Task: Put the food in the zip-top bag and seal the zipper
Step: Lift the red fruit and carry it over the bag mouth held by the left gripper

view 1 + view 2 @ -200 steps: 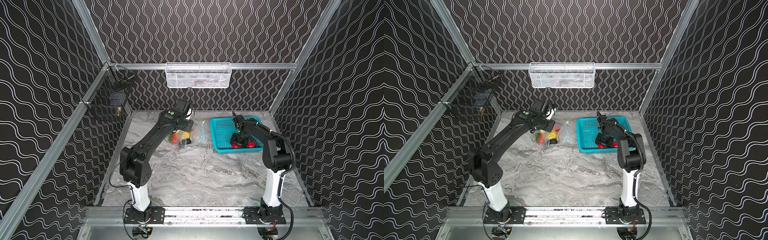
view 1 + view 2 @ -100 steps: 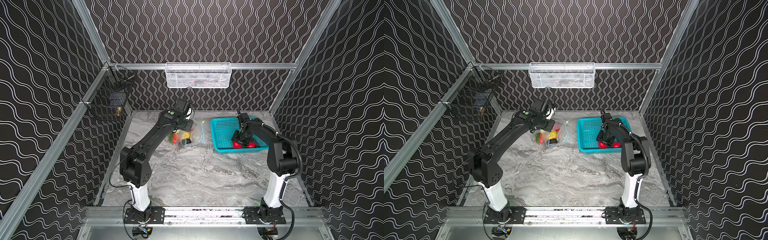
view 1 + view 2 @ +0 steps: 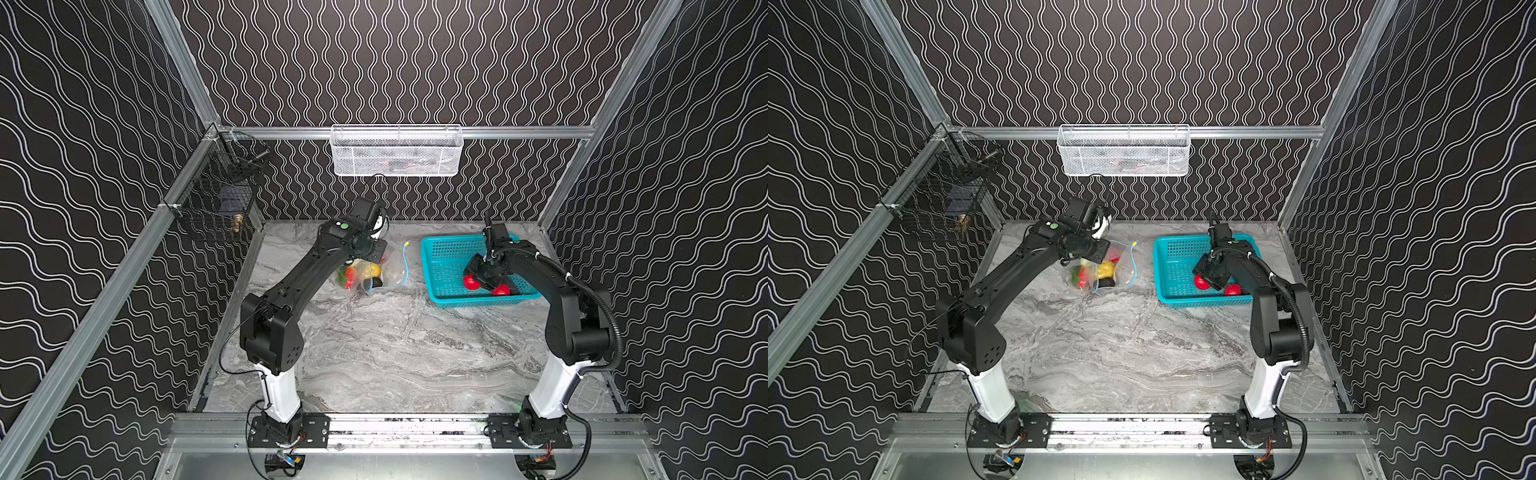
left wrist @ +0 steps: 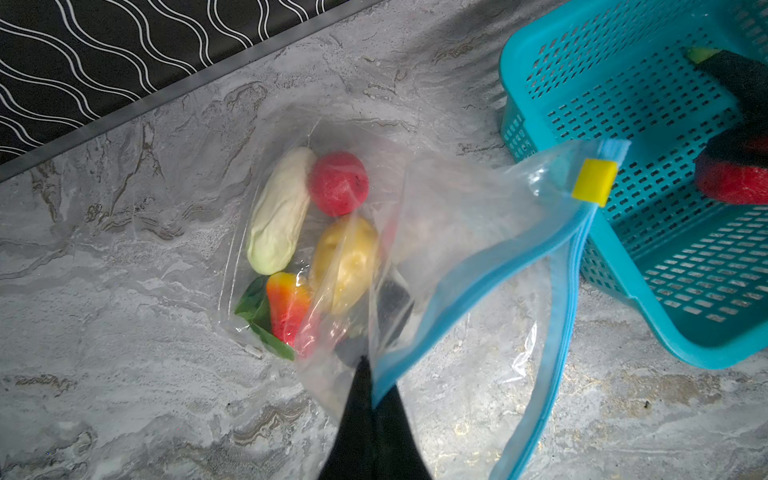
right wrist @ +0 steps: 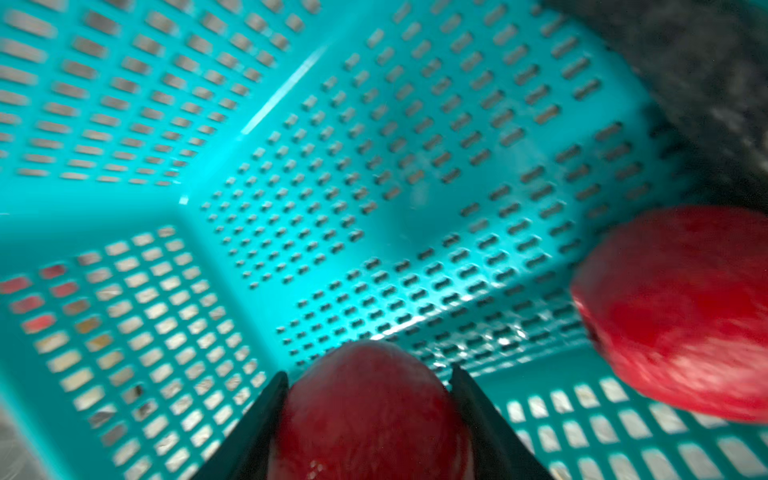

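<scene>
The zip-top bag (image 4: 457, 216) lies on the marble table left of the teal basket (image 3: 449, 253). Inside it are a white oblong piece (image 4: 278, 216), a red round fruit (image 4: 338, 183), a yellow potato-like piece (image 4: 345, 262), an orange-red piece (image 4: 286, 303) and a dark piece (image 4: 392, 307). My left gripper (image 4: 371, 374) is shut on the bag's mouth at the light-blue zipper (image 4: 478, 266). The yellow slider (image 4: 592, 183) sits at the far end. My right gripper (image 5: 369, 372) is inside the basket, shut on a red round fruit (image 5: 370, 415). Another red fruit (image 5: 681, 311) lies beside it.
A dark textured item with a green tip (image 4: 739, 79) also lies in the teal basket (image 3: 1177, 257). A white mesh basket (image 3: 397, 151) hangs on the back wall. A black wire basket (image 3: 216, 199) hangs on the left wall. Bare marble tabletop (image 3: 395, 353) spreads in front.
The right arm's elbow has swung outward to the right while its gripper stays at the red fruits in the basket. The left arm and the bag have not moved.
</scene>
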Available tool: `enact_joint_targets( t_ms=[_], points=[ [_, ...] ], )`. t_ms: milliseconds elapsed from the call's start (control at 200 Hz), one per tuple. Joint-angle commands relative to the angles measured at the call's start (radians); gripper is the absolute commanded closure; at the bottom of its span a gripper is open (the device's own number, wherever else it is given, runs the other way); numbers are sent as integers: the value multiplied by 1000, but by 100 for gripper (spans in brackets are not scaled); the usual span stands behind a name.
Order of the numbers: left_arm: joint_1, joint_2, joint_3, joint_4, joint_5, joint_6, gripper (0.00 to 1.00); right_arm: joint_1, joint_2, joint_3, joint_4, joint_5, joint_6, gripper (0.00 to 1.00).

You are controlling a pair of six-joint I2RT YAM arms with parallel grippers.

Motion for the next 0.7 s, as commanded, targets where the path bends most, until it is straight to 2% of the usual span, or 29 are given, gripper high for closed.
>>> enact_joint_targets(
  t_ms=[0,450,696],
  points=[
    [3,4,11,10,4,1,100,-2,-9,-7,72,-72,19,50],
    [2,9,13,8,12,1,100,-2,-87,-98,271,-183,92,54],
    [3,34,48,-7,25,-8,100,3,-129,-143,386,-248,110,48]
  ],
)
